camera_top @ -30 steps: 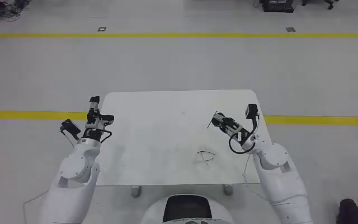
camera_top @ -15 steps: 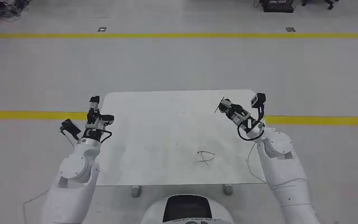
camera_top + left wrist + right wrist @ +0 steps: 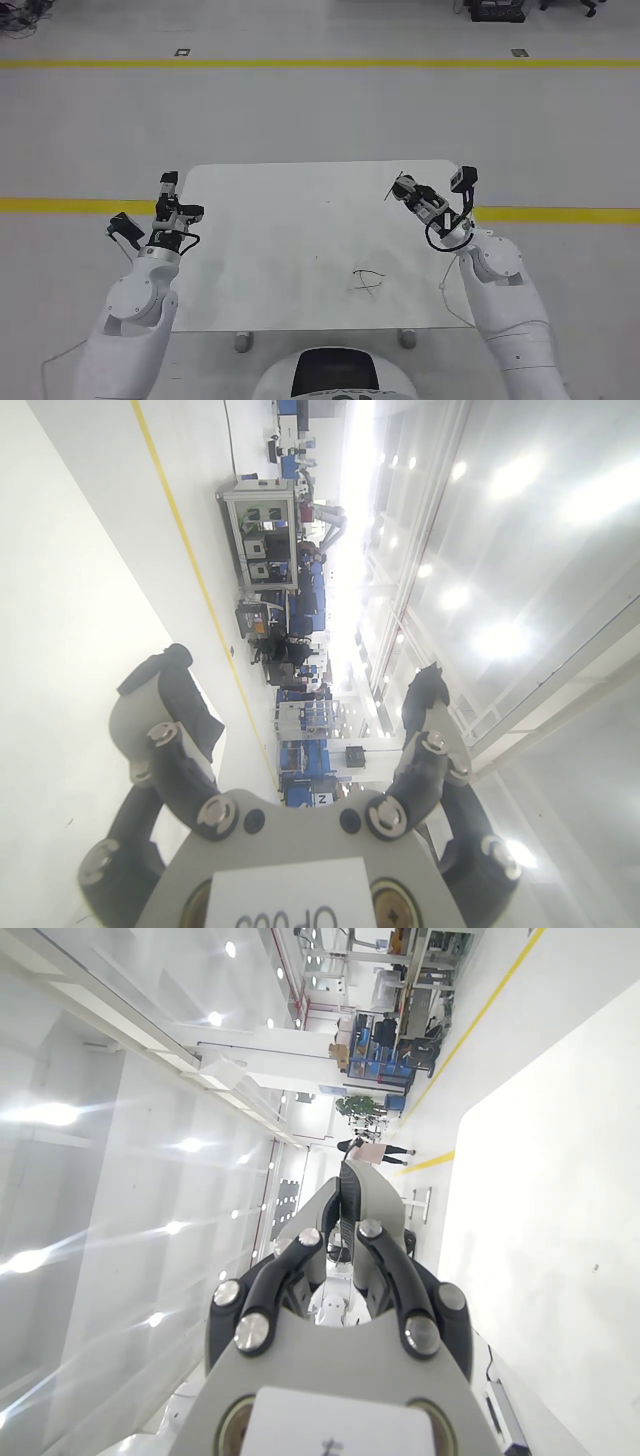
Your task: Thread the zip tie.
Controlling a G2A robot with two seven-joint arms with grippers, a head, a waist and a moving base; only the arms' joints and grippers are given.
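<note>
1. The thin black zip tie lies in a loose bend on the white rectangular table. It is near the front edge, a little to the right of the middle, and no gripper touches it.
2. The right gripper hangs above the far right corner of the table, well apart from this tie. Its jaws are pressed together, and a thin dark strip sticks out of its tip. This is probably a second tie or a tail, but I cannot tell for sure.
3. The left gripper is at the left edge of the table, with its jaws spread wide and nothing between them.
4. The step in hand, as I judge it, is to bring a tail and a head together. To do it well, the free gripper should hold the head firmly with the slot facing the tail. The tail should be gripped close to its end so that it does not bend, and it should enter straight and slowly.
</note>
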